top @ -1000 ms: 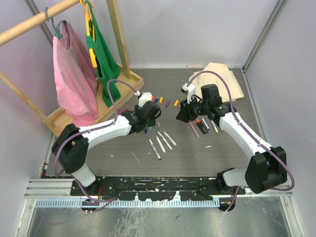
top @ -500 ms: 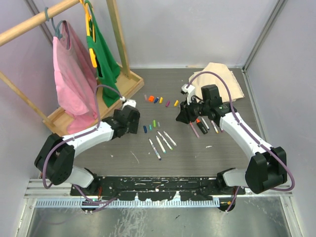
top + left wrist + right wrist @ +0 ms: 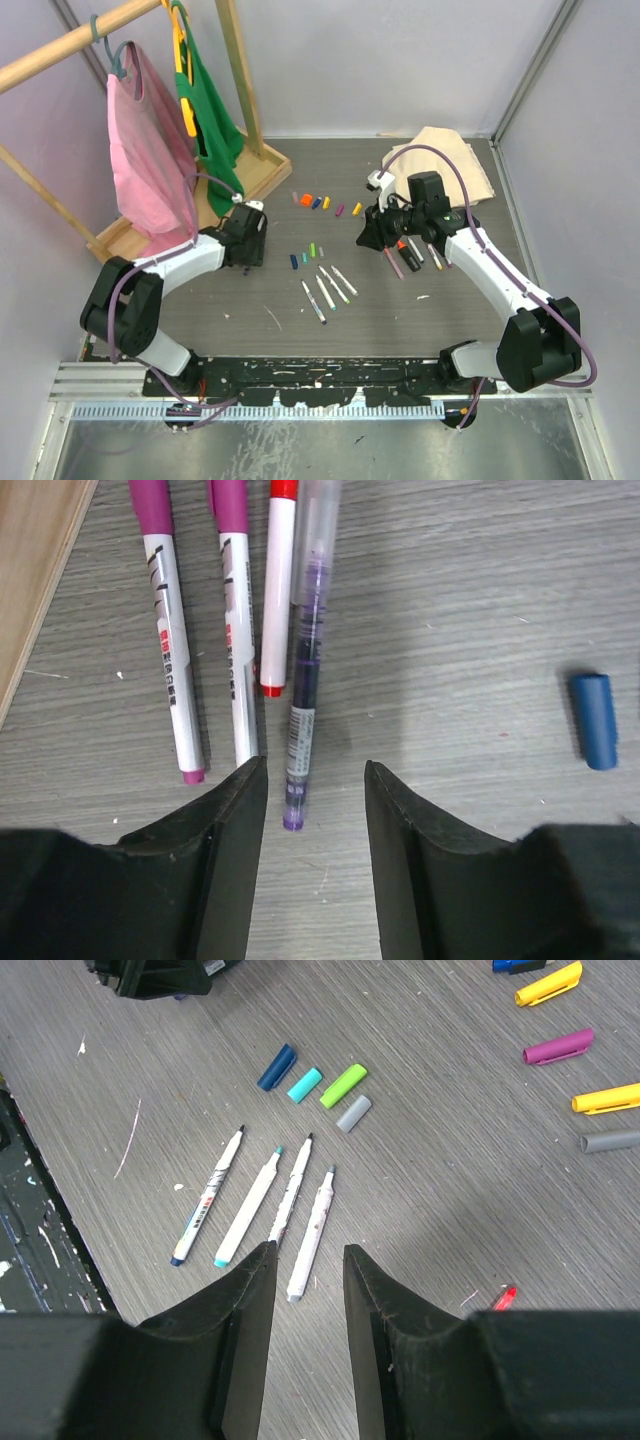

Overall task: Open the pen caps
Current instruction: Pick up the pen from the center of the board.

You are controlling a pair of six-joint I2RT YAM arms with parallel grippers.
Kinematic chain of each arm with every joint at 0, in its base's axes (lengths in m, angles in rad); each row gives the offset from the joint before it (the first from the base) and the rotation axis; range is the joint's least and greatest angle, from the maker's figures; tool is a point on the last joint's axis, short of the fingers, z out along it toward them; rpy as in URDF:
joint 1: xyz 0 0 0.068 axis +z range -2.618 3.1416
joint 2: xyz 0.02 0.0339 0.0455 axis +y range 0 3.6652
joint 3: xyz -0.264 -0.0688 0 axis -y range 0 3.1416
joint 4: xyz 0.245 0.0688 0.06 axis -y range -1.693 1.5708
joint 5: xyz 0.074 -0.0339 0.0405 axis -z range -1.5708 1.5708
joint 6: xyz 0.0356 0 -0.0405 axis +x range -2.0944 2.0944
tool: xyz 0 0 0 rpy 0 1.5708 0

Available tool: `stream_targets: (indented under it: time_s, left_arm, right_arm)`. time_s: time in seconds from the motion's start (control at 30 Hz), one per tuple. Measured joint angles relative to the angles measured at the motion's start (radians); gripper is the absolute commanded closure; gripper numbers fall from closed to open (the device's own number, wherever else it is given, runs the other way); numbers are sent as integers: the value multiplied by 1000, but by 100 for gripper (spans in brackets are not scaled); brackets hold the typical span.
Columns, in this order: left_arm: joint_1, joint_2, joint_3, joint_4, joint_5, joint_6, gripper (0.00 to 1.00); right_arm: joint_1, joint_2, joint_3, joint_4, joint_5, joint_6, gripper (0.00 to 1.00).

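Holds nothing in the left claw [image 3: 313, 772]: fingers spread, low over the grey worktop [image 3: 470, 600], with the end of a purple pen [image 3: 303, 680] lying on the surface in the gap, touched by neither finger. Shows to the left of that pen a red-capped marker [image 3: 277, 600] and two magenta-capped markers [image 3: 176, 680], all side by side near a wooden base [image 3: 30, 560]. Shows one loose blue cap [image 3: 594, 720] lying well off to the right.

Holds nothing in the right claw [image 3: 306, 1252] either: released, hanging above four uncapped white pens [image 3: 250, 1205] laid in a fan. Finds the pen caps [image 3: 343, 1085] already off, just beyond the pen tips: dark blue, teal, green and grey in a short row. Finds more loose caps further off, at the upper right of the right wrist view: yellow, magenta, grey.

From above, places the claws well apart, the left one near the clothes rack [image 3: 243, 90], the right one near a beige cloth [image 3: 480, 170].
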Motion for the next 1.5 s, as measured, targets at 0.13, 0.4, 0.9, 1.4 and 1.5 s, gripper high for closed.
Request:
stream_targets:
  time_s: [0.13, 0.4, 0.9, 1.4, 1.5]
  left_arm:
    - [32, 64, 25, -4, 18, 6, 62]
    - [45, 120, 45, -7, 66, 19, 77]
    - [57, 142, 69, -10, 154, 10, 100]
    - [-12, -263, -176, 319, 408, -166, 100]
    - [-70, -341, -261, 478, 436, -226, 100]
  right_arm:
    - [0, 0, 0, 0, -3, 0, 61]
    - [-4, 0, -1, 0, -6, 0, 61]
    - [-5, 6, -2, 0, -11, 0, 61]
    - [-6, 2, -40, 23, -215, 2, 54]
    - [-14, -23, -59, 48, -268, 18, 52]
